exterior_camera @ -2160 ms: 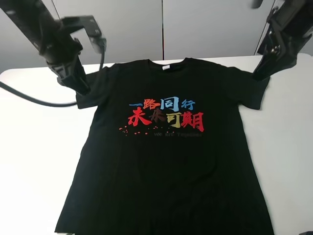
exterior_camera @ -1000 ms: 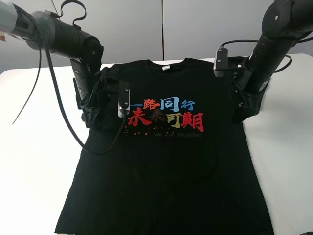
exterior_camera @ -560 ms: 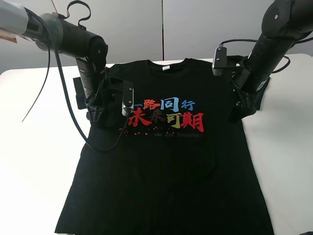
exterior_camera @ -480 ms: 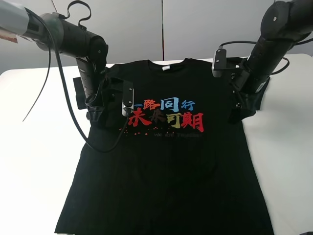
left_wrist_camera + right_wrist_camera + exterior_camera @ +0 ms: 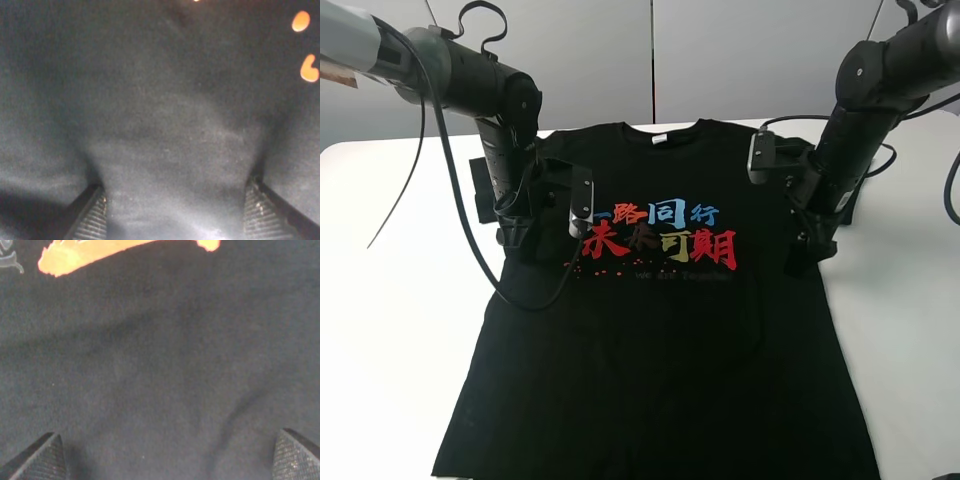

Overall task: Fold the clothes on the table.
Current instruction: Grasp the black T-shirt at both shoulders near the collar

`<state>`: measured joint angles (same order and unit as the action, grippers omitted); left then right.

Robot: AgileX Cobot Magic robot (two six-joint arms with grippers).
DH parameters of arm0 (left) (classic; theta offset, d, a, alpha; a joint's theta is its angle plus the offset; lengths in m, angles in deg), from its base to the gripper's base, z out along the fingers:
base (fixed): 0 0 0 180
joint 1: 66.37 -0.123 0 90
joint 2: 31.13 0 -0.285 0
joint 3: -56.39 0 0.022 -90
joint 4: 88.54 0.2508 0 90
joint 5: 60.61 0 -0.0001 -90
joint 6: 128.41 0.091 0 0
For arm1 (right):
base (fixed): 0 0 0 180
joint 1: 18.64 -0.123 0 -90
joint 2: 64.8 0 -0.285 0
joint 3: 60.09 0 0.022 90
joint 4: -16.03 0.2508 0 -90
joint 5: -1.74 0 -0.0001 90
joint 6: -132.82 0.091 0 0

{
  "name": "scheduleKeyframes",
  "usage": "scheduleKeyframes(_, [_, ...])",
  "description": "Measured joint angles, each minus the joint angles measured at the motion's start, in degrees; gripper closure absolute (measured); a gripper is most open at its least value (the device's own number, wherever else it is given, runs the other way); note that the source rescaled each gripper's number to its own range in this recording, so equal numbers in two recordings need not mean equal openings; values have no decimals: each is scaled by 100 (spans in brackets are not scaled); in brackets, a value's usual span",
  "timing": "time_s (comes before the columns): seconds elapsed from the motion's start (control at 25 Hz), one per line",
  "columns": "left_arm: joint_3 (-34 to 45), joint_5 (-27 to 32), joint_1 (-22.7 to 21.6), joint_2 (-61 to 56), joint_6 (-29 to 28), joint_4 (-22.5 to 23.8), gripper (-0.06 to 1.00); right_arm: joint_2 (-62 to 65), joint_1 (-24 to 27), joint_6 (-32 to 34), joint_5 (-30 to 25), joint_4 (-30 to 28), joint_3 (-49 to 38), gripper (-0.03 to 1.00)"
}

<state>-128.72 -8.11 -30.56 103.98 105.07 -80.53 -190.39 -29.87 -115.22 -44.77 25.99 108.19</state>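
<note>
One black T-shirt [image 5: 660, 330] lies front-up and spread flat on the white worktop [image 5: 390, 330], collar toward the far edge and hem running off the near edge of the high view. It takes up the middle, with bare surface on both the left and the right. On its chest are two rows of printed characters [image 5: 660, 238] in red, blue and yellow, and one white neck label [image 5: 661, 138] shows inside the collar.

Both my arms are down on the shirt, one on each side of the print. My left pincer [image 5: 175, 220] sits on the left chest, just beside the left end of the print. Its two ribbed fingers [image 5: 92, 217] stand wide apart, gripping nothing, and a soft hump of black cloth rises between them. Two orange-red flecks [image 5: 310, 68] of the print show beyond it.

My right pincer [image 5: 169, 460] is on the right chest, just right of the print and near the armpit. It is spread wide too — only the two finger corners show, with smooth cloth between them and one orange stroke [image 5: 110, 252] of print ahead. The tips seem to touch the fabric, though this close I cannot be sure.

The left sleeve [image 5: 485, 190] lies flat beside my left arm; my right arm mostly covers the right one.
</note>
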Motion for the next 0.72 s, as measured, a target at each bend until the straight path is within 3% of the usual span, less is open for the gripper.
scheduleKeyframes(0.32, [0,0,0,13,0,-12,-3,-115,0,7,246,0,-37,-1])
scheduleKeyframes(0.72, [0,-22,0,26,0,-12,-3,34,-50,476,1195,-297,-716,9])
